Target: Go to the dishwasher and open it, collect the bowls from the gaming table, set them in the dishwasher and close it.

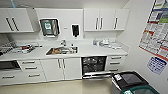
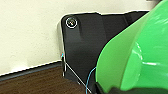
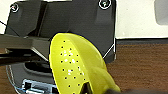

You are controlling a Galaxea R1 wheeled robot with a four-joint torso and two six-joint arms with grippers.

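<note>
**Bowls in hand, dishwasher open ahead**

Closest to me, my left hand point(image 2: 108, 89) grips the green bowl point(image 2: 135, 55). It is off the floor and tipped steeply on its edge. My right hand point(image 3: 86, 89) is closed on the yellow bowl point(image 3: 75, 65), which stands nearly upright on its rim and turns its speckled hollow sideways. Neither bowl has a long axis, being round; only the tilt matters. I judge both grips from the dark tips at each bowl's lower edge, as the fingers are hard to see.

Farther off, two bins point(image 1: 130, 83) stand on the floor just beside the dishwasher's lowered door.

Beyond them the dishwasher point(image 1: 93, 64) sits under the counter point(image 1: 100, 51), right of the sink point(image 1: 62, 50). Its door lies flat, its long edge runs along the cabinet front, and its dark mouth faces me.

I take this to be the carrying step. Next I need a closer approach that keeps clear of the bins, then a bend to reach the rack.
</note>
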